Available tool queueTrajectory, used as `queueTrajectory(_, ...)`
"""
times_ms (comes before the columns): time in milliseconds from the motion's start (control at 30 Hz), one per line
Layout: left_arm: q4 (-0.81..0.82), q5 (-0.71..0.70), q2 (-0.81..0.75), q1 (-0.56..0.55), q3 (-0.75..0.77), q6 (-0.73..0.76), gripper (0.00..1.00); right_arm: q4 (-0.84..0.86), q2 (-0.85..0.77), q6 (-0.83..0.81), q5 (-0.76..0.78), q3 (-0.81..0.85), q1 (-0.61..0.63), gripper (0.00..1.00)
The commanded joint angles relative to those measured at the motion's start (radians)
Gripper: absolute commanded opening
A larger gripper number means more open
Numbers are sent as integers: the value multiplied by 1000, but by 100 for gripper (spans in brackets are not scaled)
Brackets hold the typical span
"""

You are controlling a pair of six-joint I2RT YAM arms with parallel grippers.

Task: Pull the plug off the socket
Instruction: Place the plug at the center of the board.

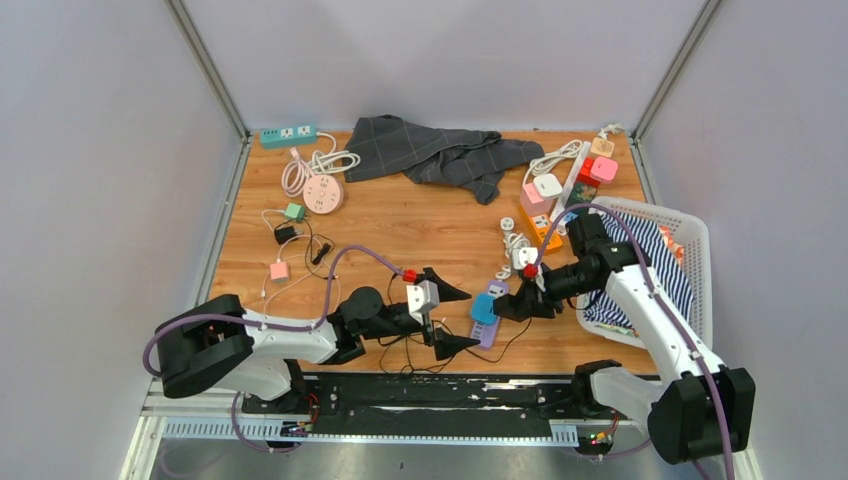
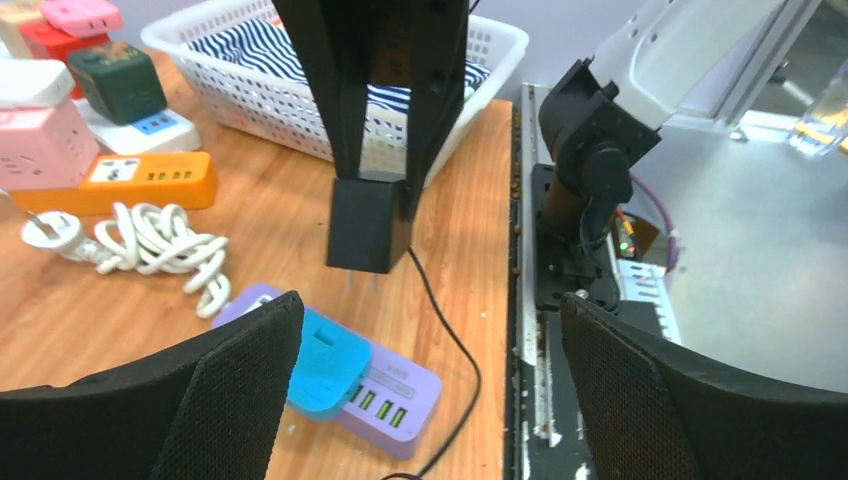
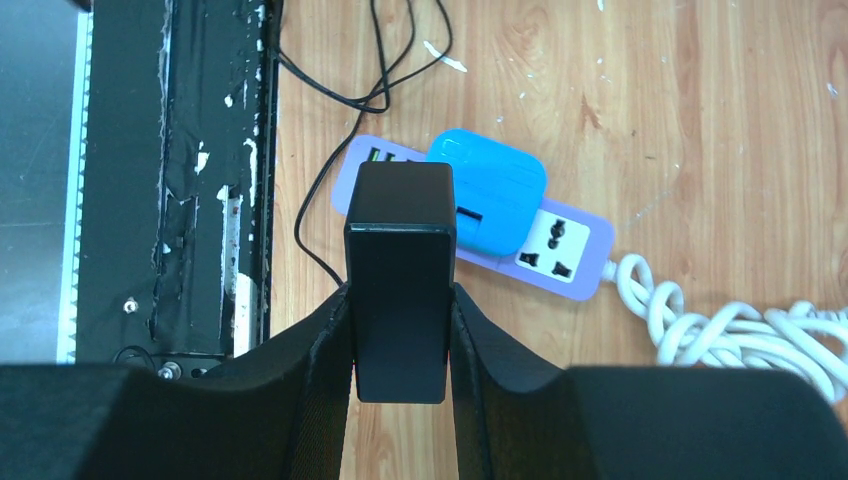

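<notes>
A black plug [image 3: 400,280] is clamped between my right gripper's [image 3: 400,297] jaws, which are shut on its sides. It hangs clear above the purple socket strip [image 3: 565,250], its two metal prongs bare in the left wrist view of the plug [image 2: 368,225]. A blue adapter [image 2: 320,360] sits plugged into the purple strip [image 2: 395,395]. The plug's thin black cable [image 2: 452,325] trails down to the table. My left gripper [image 2: 430,305] is open wide just before the strip, touching nothing. From above, the left gripper [image 1: 472,318] and right gripper [image 1: 522,300] flank the strip [image 1: 490,328].
A white basket [image 1: 690,235] with striped cloth stands at the right. A coiled white cord [image 2: 150,245] and an orange strip [image 2: 130,180] lie behind the purple one. Grey cloth [image 1: 430,150] and more strips lie at the back. The black base rail [image 2: 540,300] borders the near edge.
</notes>
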Motion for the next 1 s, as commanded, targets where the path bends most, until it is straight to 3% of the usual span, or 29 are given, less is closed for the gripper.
queueTrajectory(0, 28, 47, 30, 2, 0, 232, 100, -38, -24, -178, -73, -58, -14, 0)
queueTrajectory(200, 152, 139, 199, 0, 37, 338, 100, -49, -32, -269, -76, -90, -16, 0)
queueTrajectory(333, 274, 111, 284, -2, 48, 336, 100, -50, -36, -300, -84, -107, -16, 1)
queueTrajectory(567, 300, 0, 381, -49, 100, 321, 95, -49, -36, -309, -93, -111, -16, 1)
queueTrajectory(767, 356, -73, 462, -78, 116, 289, 85, -50, -34, -315, -95, -116, -16, 1)
queueTrajectory(967, 323, -117, 459, -78, 136, 243, 85, -53, -28, -324, -98, -118, -16, 1)
